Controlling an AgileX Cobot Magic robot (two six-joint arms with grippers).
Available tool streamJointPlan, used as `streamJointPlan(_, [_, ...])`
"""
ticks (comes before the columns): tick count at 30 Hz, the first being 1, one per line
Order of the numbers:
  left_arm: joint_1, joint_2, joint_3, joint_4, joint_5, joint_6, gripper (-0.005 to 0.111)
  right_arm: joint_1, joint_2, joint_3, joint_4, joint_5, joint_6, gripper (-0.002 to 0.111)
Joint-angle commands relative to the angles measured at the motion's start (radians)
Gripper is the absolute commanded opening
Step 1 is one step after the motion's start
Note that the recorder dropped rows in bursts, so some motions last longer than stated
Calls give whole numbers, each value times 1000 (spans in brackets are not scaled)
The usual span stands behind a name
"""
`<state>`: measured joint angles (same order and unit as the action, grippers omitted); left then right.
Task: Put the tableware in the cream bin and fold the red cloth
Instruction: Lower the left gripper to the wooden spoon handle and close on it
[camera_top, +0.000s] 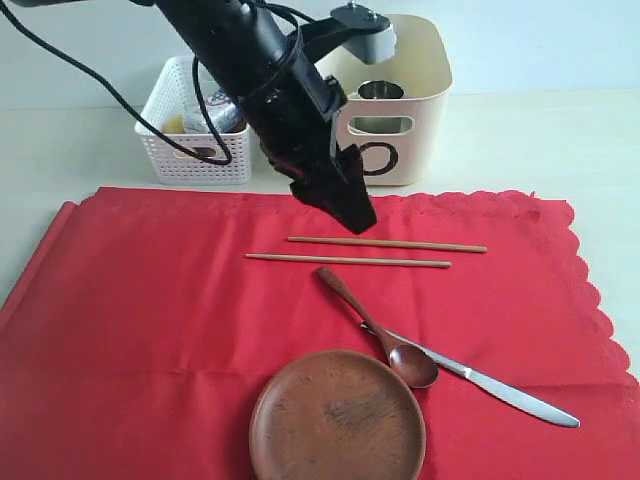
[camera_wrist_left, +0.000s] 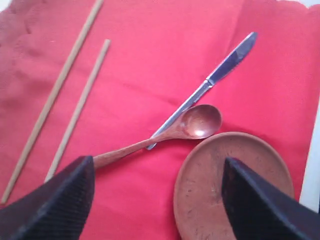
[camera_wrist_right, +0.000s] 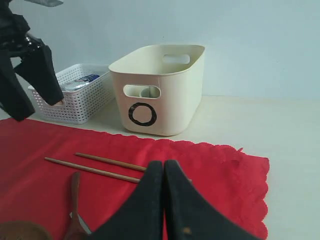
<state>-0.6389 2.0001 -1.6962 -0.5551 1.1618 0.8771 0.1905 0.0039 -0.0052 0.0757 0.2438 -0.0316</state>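
Left wrist view: left fingers (camera_wrist_left: 55, 200) spread and empty, right fingers (camera_wrist_right: 147, 210) clenched empty; brown spoon (camera_wrist_left: 195, 122) looks light, stiff, smooth, so pinch mid-handle.

The red cloth (camera_top: 150, 300) lies spread flat, its scalloped edge showing. On it, two wooden chopsticks (camera_top: 385, 243) lie nearly parallel. The brown spoon (camera_top: 372, 326) crosses the silver knife (camera_top: 520, 398), just beside the round wooden plate (camera_top: 337, 415). The steel cup (camera_top: 380, 92) stands inside the cream bin (camera_top: 425, 130).
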Motion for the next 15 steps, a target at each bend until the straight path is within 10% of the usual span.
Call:
streamJointPlan(1, [-3, 56, -5, -65, 25, 134, 68, 2, -4, 5, 1, -7, -1, 0])
streamJointPlan(15, [-64, 253, -5, -13, 13, 691, 68, 2, -4, 5, 1, -7, -1, 0])
